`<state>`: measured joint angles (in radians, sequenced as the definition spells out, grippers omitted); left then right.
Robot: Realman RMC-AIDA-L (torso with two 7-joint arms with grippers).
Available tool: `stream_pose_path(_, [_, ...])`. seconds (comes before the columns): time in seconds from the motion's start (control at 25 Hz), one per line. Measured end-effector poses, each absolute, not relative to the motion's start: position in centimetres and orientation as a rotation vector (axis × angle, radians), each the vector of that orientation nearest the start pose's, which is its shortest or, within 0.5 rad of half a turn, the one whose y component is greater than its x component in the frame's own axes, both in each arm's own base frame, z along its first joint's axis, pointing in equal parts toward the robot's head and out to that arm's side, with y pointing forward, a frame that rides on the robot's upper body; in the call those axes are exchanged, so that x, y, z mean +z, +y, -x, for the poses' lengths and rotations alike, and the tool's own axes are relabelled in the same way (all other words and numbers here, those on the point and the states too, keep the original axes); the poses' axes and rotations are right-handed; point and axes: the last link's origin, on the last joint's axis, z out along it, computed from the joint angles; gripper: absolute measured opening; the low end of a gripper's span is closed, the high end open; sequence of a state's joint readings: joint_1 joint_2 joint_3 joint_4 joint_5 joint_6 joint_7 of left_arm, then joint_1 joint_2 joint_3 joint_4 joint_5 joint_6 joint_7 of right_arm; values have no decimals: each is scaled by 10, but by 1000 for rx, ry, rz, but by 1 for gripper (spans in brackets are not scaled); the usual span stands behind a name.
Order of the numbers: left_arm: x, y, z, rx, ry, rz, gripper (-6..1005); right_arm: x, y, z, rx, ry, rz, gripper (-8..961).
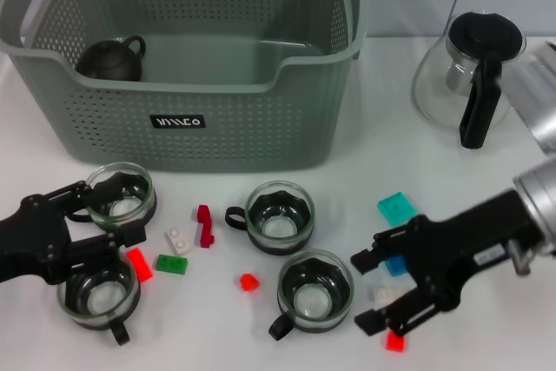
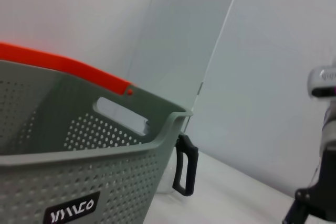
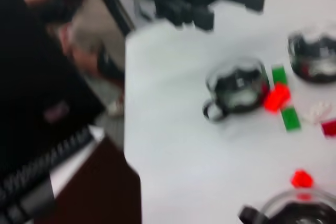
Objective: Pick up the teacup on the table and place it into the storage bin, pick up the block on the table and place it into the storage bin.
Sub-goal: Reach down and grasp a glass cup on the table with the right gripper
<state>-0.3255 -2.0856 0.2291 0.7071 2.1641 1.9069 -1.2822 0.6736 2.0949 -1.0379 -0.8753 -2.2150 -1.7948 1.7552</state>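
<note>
the storage bin (image 1: 200, 119) is sitting at twelve o'clock on the desk (image 1: 382, 162), a dark teacup (image 1: 111, 59) lying inside at its ten o'clock. four glass teacups and scattered blocks are lying in front. the left hand (image 1: 109, 215) is spreading wide at eight o'clock beside a glass teacup (image 1: 122, 195), and the right hand (image 1: 369, 293) is gaping wide at four o'clock over a white block (image 1: 385, 295).

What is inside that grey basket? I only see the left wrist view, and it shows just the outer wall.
Observer: A small dark teacup sits in the storage bin, in its left corner.
Operator: Where are the robot's grippers?
Observer: Both are open and low over the table in front of the bin. The left gripper is between two glass teacups. The right gripper is above a white block.
</note>
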Motion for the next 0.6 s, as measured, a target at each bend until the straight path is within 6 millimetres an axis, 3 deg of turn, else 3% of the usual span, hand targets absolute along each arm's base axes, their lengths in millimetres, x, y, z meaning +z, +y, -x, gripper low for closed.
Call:
stream_pose_path(0.28, [45,236,328,-921,-796,2493,814,-24,340,-151,-390,490,3305,916])
stream_pose_path(0.48, [42,235,330,-915,-812,2479,814,-38,339,-124,-634,336,3326,912])
stream_pose_path(0.6, [42,235,331,-911,-815,2476,814,-50,335,-111,-666,170,3345,913])
